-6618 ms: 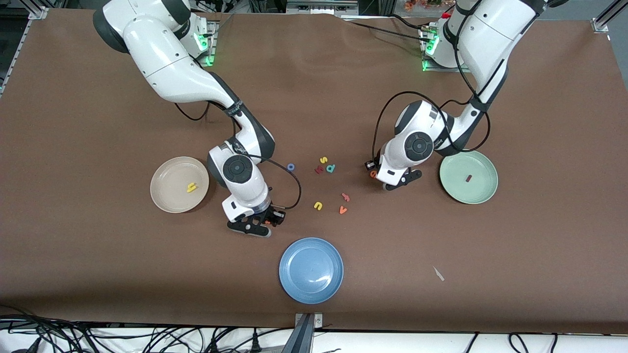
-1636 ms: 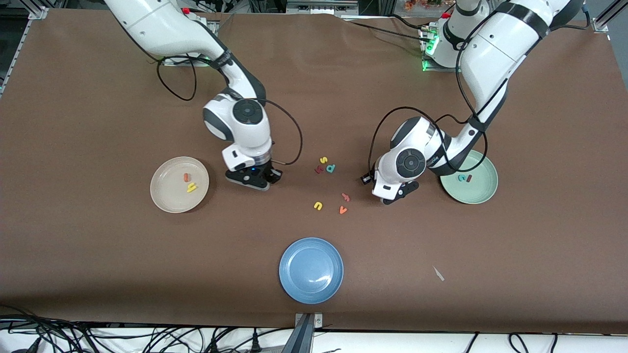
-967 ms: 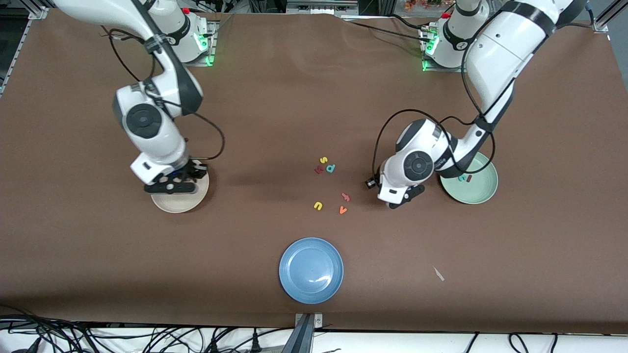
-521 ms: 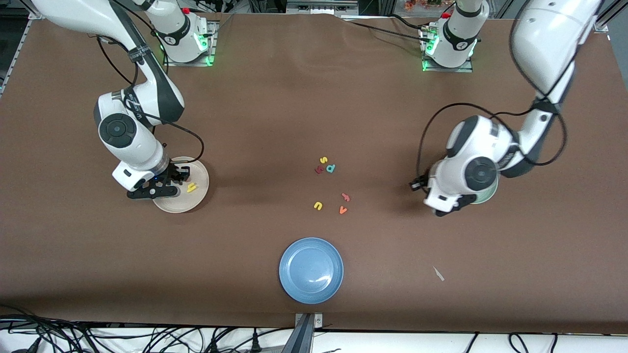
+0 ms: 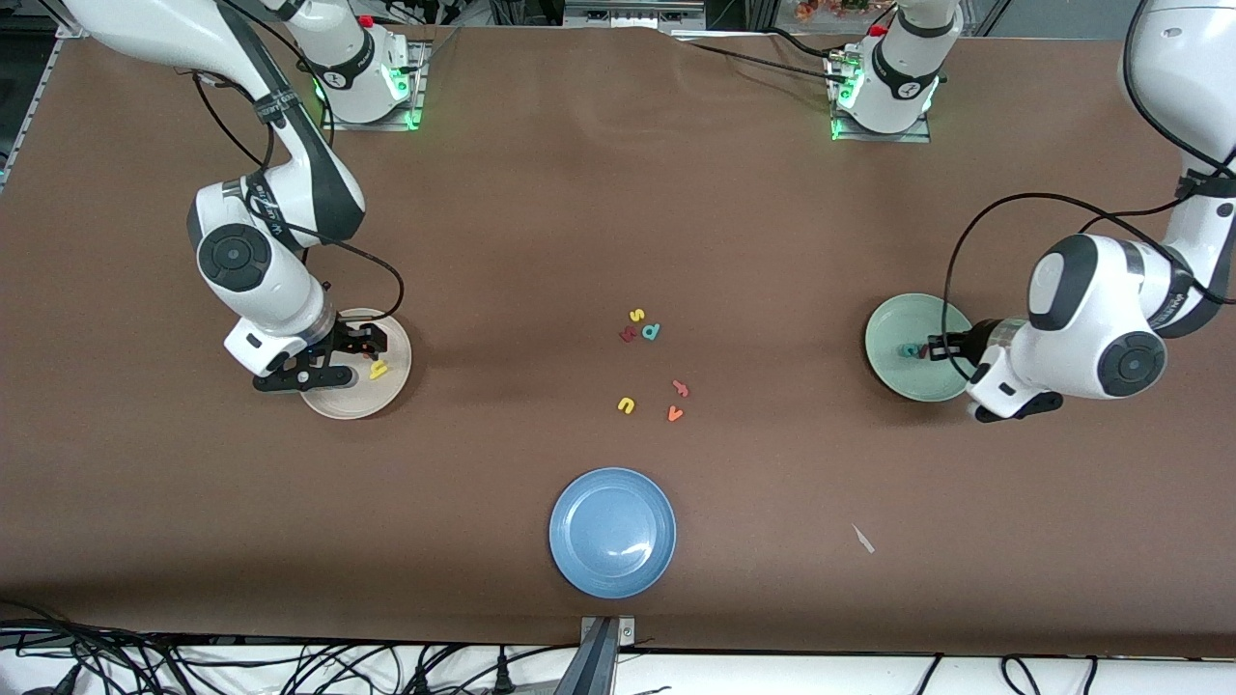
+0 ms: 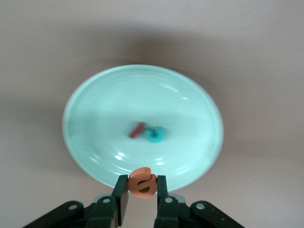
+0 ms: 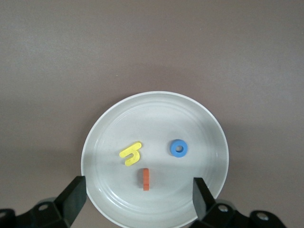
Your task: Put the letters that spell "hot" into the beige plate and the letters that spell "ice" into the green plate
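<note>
**Beige plate** (image 7: 156,102): toward the right arm's end of the table. It holds the yellow h (image 7: 131,153), the blue o (image 7: 178,148) and the orange t (image 7: 146,178), all apart from one another. "Hot" looks complete. The t's long axis runs from the plate's middle toward its rim; the h lies slantwise to it.

**Right gripper** (image 7: 137,202): over the beige plate's edge, jaws wide apart and empty. By my reading its step is done, and it need only lift clear.

**Green plate** (image 6: 95,99): toward the left arm's end. It holds the red i (image 6: 137,129) and the teal c (image 6: 155,135), which touch or nearly touch; motion blur leaves that uncertain. The i's long axis lies at a slant, one end toward the c.

**Left gripper** (image 6: 141,197): over the green plate's rim, jaws closed on the orange e (image 6: 142,182), which lies roughly flat between the fingers.

**Step in hand**: delivery of the e, the last letter of "ice". The next move calls for a short carry inward over the plate's floor, clear of the i and c, then a release.

**Blue plate** (image 5: 612,531): nearest the front camera, with nothing in it.
</note>
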Controlling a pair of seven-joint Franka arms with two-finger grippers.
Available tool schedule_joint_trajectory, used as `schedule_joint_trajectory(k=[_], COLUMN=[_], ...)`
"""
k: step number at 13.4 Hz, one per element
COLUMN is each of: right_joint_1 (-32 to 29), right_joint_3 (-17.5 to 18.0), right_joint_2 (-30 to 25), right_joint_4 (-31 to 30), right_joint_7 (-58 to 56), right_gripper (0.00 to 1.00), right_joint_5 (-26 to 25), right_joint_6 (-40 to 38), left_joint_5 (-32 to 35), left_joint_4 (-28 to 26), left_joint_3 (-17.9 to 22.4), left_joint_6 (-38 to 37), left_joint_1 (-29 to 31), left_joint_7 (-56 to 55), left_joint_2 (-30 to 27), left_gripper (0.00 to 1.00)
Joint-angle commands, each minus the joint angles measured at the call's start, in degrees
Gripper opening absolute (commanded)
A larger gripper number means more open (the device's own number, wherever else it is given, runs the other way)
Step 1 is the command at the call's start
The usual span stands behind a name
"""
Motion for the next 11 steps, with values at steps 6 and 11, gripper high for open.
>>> schedule_joint_trajectory(k=[6, 11], right_joint_1=[-0.4, -0.4], right_joint_3=[0.4, -7.0], right_joint_2=[-7.1, -16.7], right_joint_4=[13.0, 14.8], right_joint_7=[-3.6, -15.0], right_gripper=[0.99, 0.99], right_joint_5=[9.3, 20.2], right_joint_6=[-25.8, -36.0], left_joint_5=[2.8, 2.9], left_joint_4=[-0.5, 0.0], left_joint_3=[-0.9, -0.9], left_joint_6=[2.7, 2.8], left_joint_1=[-1.8, -2.0], left_joint_7=[-4.0, -4.3], left_joint_2=[4.0, 4.1], left_gripper=[0.0, 0.79])
